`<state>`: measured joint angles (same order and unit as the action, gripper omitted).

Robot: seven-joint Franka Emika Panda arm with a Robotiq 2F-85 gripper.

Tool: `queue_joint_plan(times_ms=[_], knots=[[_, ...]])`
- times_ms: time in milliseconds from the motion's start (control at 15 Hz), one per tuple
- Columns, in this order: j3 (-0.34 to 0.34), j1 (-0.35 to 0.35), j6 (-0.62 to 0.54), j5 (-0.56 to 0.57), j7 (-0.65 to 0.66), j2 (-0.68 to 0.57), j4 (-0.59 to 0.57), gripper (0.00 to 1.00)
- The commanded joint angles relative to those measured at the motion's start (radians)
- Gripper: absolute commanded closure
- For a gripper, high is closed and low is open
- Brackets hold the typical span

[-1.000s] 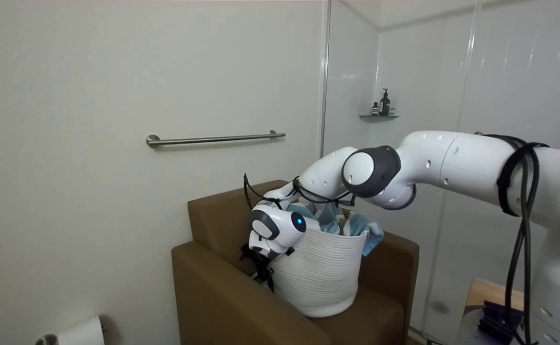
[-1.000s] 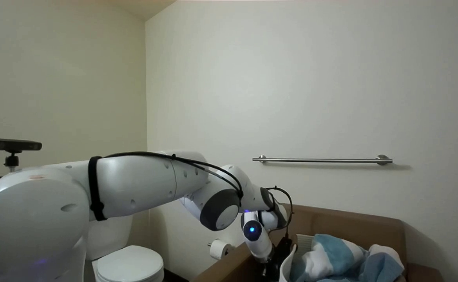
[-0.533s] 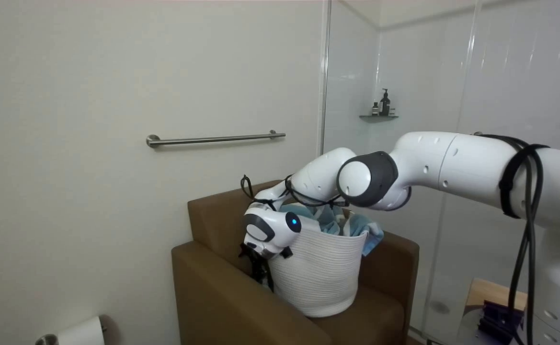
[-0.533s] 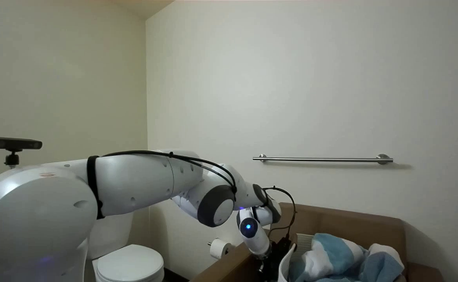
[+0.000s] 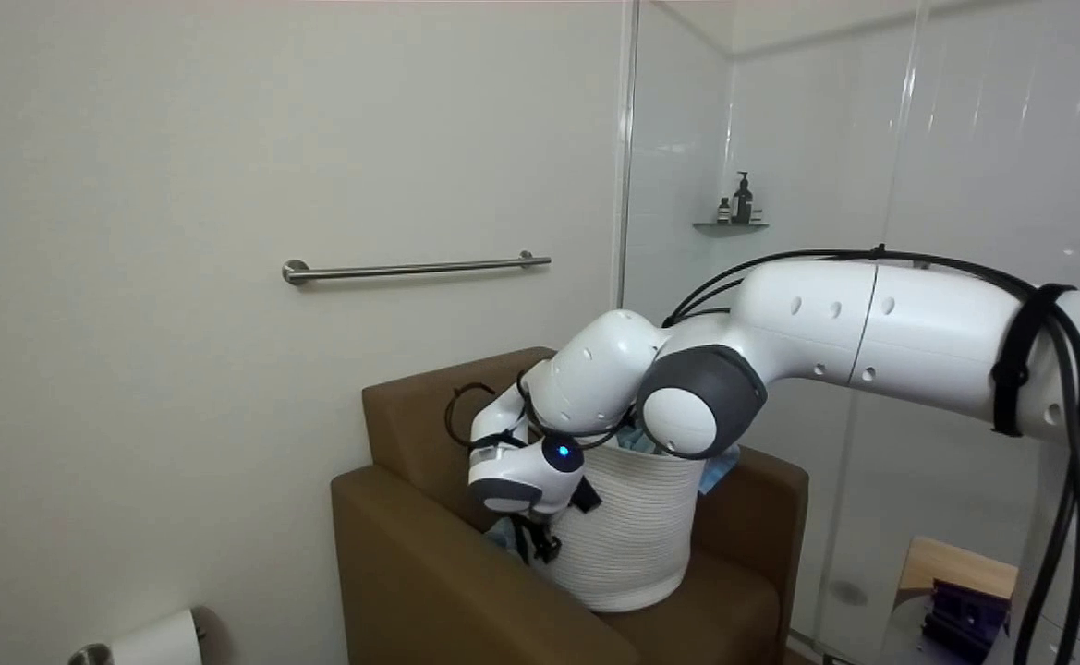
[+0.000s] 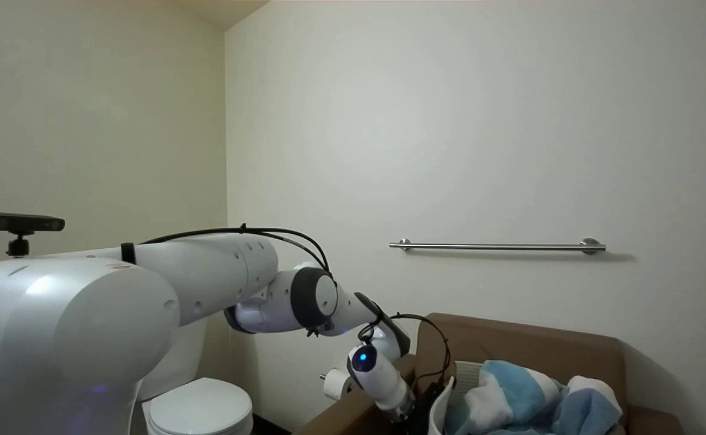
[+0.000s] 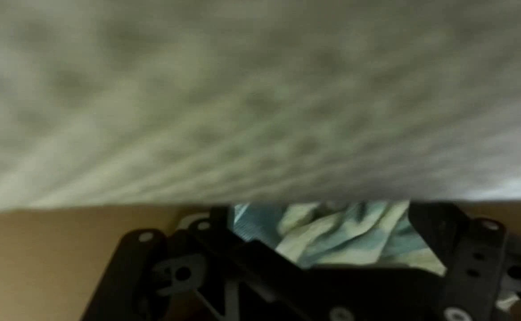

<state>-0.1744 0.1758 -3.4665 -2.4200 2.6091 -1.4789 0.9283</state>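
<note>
A blurred, ribbed off-white woven wall (image 7: 260, 111) fills the upper part. Below, the black jointed hand (image 7: 325, 220) has its jaws wide apart, crumpled blue-and-white cloth (image 7: 345, 240) showing between them. Smooth brown surface (image 7: 42, 267) shows lower left.

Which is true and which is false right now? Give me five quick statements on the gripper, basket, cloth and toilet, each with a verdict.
1. The basket stands on the brown armchair. True.
2. The gripper has blue-and-white cloth showing between its jaws in the wrist view. True.
3. The gripper is shut. False: its jaws stand apart.
4. The gripper is inside the basket. False: it is outside, between the basket and an armrest.
5. The toilet lid is down. True.
</note>
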Motion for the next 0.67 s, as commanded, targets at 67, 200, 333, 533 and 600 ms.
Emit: queue_joint_plan(times_ms=[67,200,333,533,600], knots=[[0.032,-0.015,0.009,-0.002,-0.042,0.008,0.102,0.0],[0.058,-0.02,0.009,0.049,-0.049,-0.003,0.069,0.0],[0.076,-0.021,0.01,0.103,-0.06,-0.006,0.024,0.0],[0.074,-0.011,0.091,0.213,-0.013,-0.005,-0.002,0.0],[0.135,-0.048,0.104,0.241,-0.035,-0.004,-0.012,0.0]])
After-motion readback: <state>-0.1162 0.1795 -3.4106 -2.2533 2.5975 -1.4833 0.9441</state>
